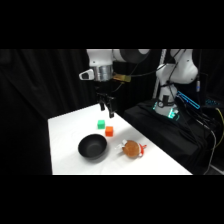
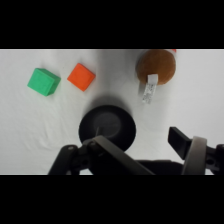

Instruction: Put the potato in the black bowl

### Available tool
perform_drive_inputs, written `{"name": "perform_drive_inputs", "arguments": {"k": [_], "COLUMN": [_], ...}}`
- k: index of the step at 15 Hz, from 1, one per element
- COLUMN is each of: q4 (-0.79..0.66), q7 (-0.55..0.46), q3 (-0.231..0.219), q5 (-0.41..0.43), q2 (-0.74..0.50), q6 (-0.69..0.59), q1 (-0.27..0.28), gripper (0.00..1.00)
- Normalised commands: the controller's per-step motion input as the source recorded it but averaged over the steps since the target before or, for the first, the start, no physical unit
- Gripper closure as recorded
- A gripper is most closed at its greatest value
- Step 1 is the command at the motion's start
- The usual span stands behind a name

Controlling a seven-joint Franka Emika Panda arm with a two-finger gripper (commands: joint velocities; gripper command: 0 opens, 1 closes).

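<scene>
1. Black bowl (image 1: 93, 147) sits on the white table (image 1: 65, 145), nothing in it.
2. The potato (image 1: 132, 148) lies just beside the bowl, apart from it.
3. An orange cube (image 1: 109, 131) and a green cube (image 1: 101, 124) stand behind the bowl.
4. The gripper (image 1: 106, 108) hangs above the cubes, fingers parted, holding nothing.

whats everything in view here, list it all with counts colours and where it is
potato: one, brown with small red and white bits, on the table right of the bowl in the side view
black bowl: one, glossy black, near the table's front, nothing in it
green cube: one, green, behind the bowl
orange cube: one, orange, beside the green cube, nearer the potato
table: one, white
arm: one, white, reaching in from upper right
hand: one, black, above the table behind the cubes, holding nothing
</scene>
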Motion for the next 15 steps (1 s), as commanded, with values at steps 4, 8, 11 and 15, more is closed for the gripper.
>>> {"name": "perform_drive_inputs", "arguments": {"k": [4, 8, 11, 15], "q4": [-0.07, -0.29, -0.39, -0.34], "q7": [0.02, 0.07, 0.13, 0.16], "q3": [0.027, 0.065, 0.088, 0.069], "q5": [0.025, 0.049, 0.034, 0.02], "q2": [-0.04, -0.17, -0.18, -0.06], "q6": [0.05, 0.2, 0.36, 0.44], "q1": [-0.008, 0.04, 0.089, 0.085], "gripper": [0.0, 0.0, 0.0, 0.0]}}
